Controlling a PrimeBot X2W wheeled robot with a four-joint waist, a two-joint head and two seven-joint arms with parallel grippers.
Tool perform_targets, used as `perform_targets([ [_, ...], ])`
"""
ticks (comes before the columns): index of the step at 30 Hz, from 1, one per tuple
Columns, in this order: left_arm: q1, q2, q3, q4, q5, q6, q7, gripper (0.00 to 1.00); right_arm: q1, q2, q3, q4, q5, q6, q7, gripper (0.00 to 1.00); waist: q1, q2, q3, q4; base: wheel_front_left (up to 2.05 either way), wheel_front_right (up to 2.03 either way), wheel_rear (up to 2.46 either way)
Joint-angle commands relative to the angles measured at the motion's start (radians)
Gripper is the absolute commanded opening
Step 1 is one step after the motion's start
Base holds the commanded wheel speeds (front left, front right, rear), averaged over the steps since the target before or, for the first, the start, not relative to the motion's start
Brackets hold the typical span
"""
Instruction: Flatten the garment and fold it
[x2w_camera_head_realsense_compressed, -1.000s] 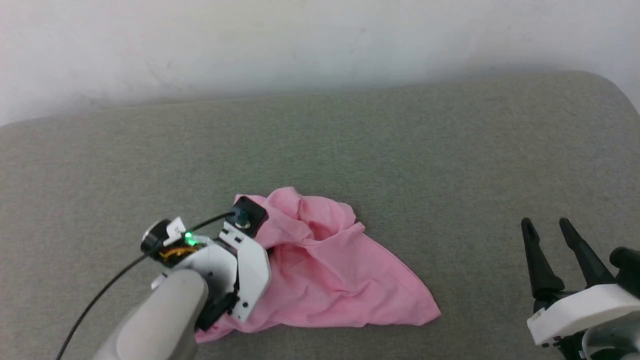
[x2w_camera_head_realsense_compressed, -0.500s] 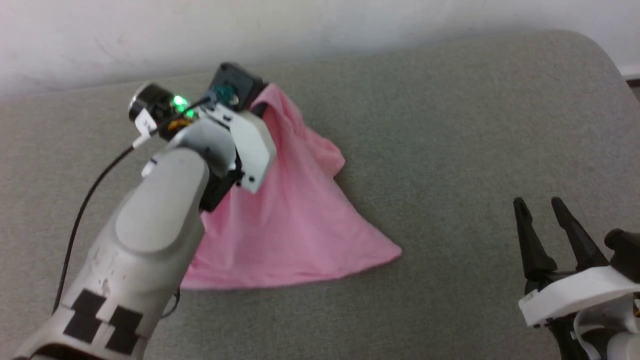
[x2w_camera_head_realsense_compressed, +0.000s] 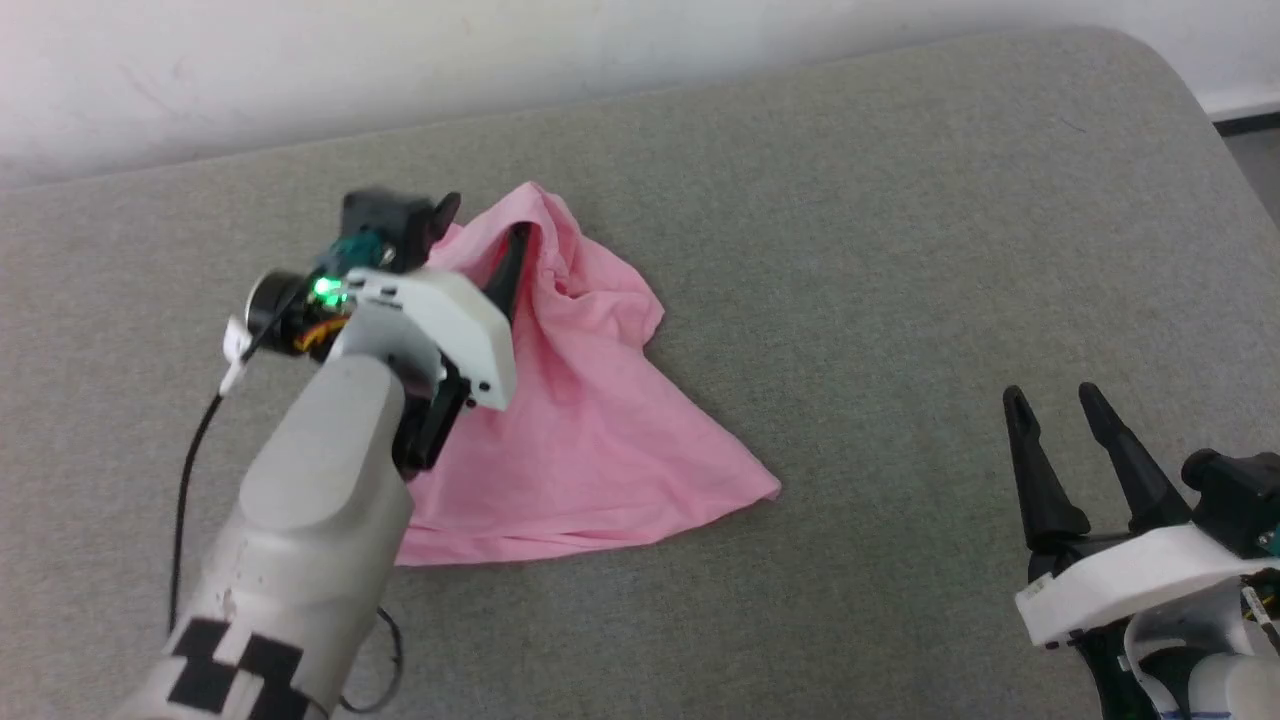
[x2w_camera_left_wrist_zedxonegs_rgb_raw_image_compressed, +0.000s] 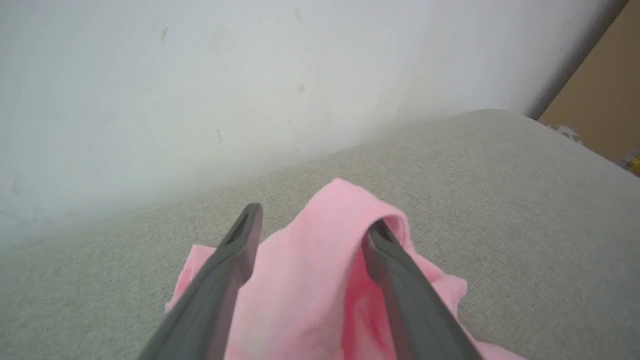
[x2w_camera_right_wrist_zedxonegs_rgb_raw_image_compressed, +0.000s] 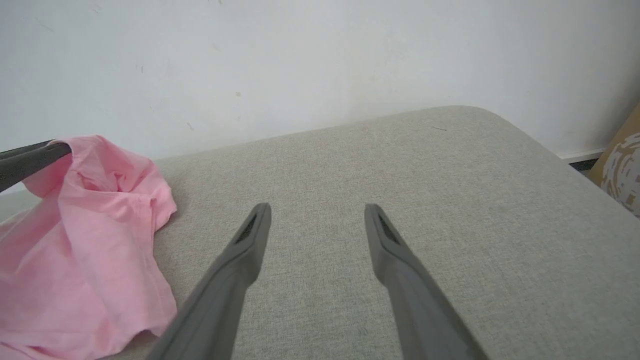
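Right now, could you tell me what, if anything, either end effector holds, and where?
Neither clamps anything. The left end effector is open, with a raised fold of the garment hooked over one finger; the right end effector is open and empty.

Looks like a plain spare room or test space rather than a lived-in home, honestly can't tell which. There's a grey fabric-covered pad (x2w_camera_head_realsense_compressed: 900, 250) with a rounded corner, kinda bed- or sofa-like, right up against a scuffed white wall (x2w_camera_head_realsense_compressed: 300, 60). A pink garment (x2w_camera_head_realsense_compressed: 600, 420) lies on it, with brown cardboard (x2w_camera_left_wrist_zedxonegs_rgb_raw_image_compressed: 595, 110) off to the side.
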Motion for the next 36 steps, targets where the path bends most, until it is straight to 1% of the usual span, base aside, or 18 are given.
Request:
perform_targets([
  [1,0.061,-0.006,0.035,-0.037,-0.026,0.041,-0.066,1.0,0.01,0.002,0.001,-0.017,-0.014,-0.001,0.0,1.0,0.0,0.0,-0.058,0.057,0.0,0.0,0.0],
  [2,0.086,-0.006,0.049,-0.059,-0.035,0.058,-0.089,1.0,0.016,0.002,0.0,-0.024,-0.018,-0.001,0.003,1.0,0.0,0.0,-0.069,0.069,0.0,0.0,0.0],
  [3,0.086,-0.006,0.049,-0.059,-0.035,0.058,-0.089,1.0,0.016,0.002,0.0,-0.024,-0.018,-0.001,0.003,1.0,0.0,0.0,-0.069,0.069,0.0,0.0,0.0],
  [6,0.169,0.01,0.087,-0.143,-0.055,0.11,-0.126,1.0,0.036,0.002,0.001,-0.047,-0.03,-0.001,0.013,1.0,0.0,0.0,-0.102,0.101,0.0,0.0,0.0],
  [8,0.231,0.031,0.108,-0.207,-0.066,0.142,-0.12,1.0,0.047,0.002,0.001,-0.064,-0.037,-0.001,0.02,1.0,0.0,0.0,-0.118,0.118,0.0,0.0,0.0],
  [12,0.353,0.087,0.145,-0.344,-0.087,0.199,-0.067,1.0,0.063,0.002,0.004,-0.091,-0.048,-0.001,0.032,1.0,0.0,0.0,-0.141,0.139,0.0,0.0,0.0],
  [15,0.435,0.126,0.148,-0.433,-0.105,0.216,0.02,1.0,0.074,0.001,0.005,-0.105,-0.052,-0.001,0.041,1.0,0.0,0.0,-0.152,0.153,0.0,0.0,0.0],
  [16,0.457,0.137,0.141,-0.456,-0.111,0.216,0.058,1.0,0.077,0.001,0.007,-0.109,-0.052,-0.001,0.044,1.0,0.0,0.0,-0.152,0.155,0.0,0.0,0.0],
  [19,0.491,0.165,0.112,-0.501,-0.131,0.197,0.173,1.0,0.079,-0.001,0.014,-0.115,-0.05,-0.001,0.054,1.0,0.0,0.0,-0.149,0.16,0.0,0.0,0.0],
  [21,0.497,0.181,0.094,-0.506,-0.139,0.188,0.242,1.0,0.076,-0.003,0.02,-0.114,-0.048,-0.001,0.06,1.0,0.0,0.0,-0.145,0.157,0.0,0.0,0.0],
  [24,0.497,0.206,0.069,-0.478,-0.145,0.18,0.343,1.0,0.074,-0.006,0.03,-0.11,-0.041,-0.001,0.067,1.0,0.0,0.0,-0.137,0.147,0.0,0.0,0.0],
  [28,0.48,0.219,0.034,-0.429,-0.144,0.16,0.425,1.0,0.071,-0.008,0.032,-0.098,-0.032,-0.001,0.074,1.0,0.0,0.0,-0.124,0.13,0.0,0.0,0.0],
  [32,0.446,0.212,-0.001,-0.358,-0.134,0.145,0.475,1.0,0.067,-0.009,0.028,-0.084,-0.023,-0.001,0.077,1.0,0.0,0.0,-0.108,0.117,0.0,0.0,0.0],
  [34,0.432,0.205,-0.027,-0.322,-0.131,0.129,0.513,1.0,0.066,-0.011,0.026,-0.076,-0.019,-0.001,0.08,1.0,0.0,0.0,-0.104,0.114,0.0,0.0,0.0],
  [35,0.426,0.204,-0.046,-0.304,-0.123,0.12,0.537,0.86,0.065,-0.012,0.025,-0.073,-0.016,-0.001,0.082,1.0,0.0,0.0,-0.103,0.112,0.0,0.0,0.0],
  [36,0.42,0.207,-0.067,-0.288,-0.112,0.109,0.563,0.38,0.064,-0.015,0.027,-0.068,-0.014,-0.001,0.089,1.0,0.0,0.0,-0.101,0.111,0.0,0.0,0.0],
])
